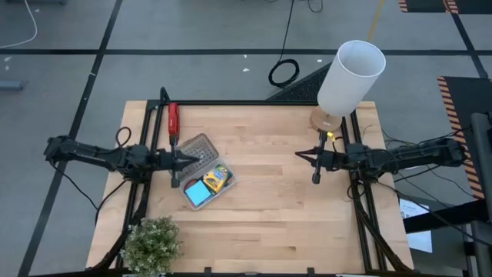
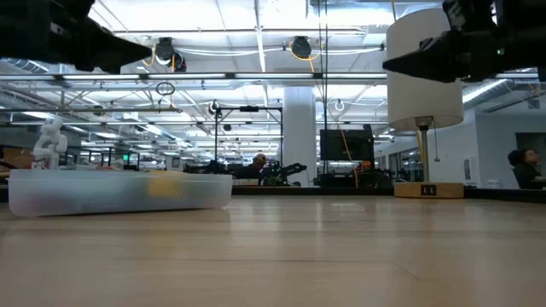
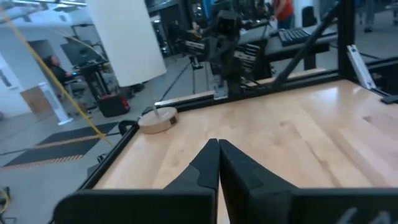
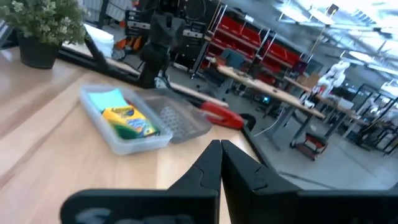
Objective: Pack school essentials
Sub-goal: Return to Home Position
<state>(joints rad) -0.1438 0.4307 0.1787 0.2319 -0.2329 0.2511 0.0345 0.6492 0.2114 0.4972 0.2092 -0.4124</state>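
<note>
Left hand (image 1: 176, 160) (closed, empty) hovers right by the clear case (image 1: 206, 173) — right hand (image 1: 317, 159), closed too, sits well across the surface (image 1: 277, 200).

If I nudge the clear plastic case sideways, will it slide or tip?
The clear plastic case looks low and flat-bottomed, so it would probably slide rather than tip. It holds only the crayon box, blue notepad and a small red item, so it is likely light and may skate on the smooth table.
</note>
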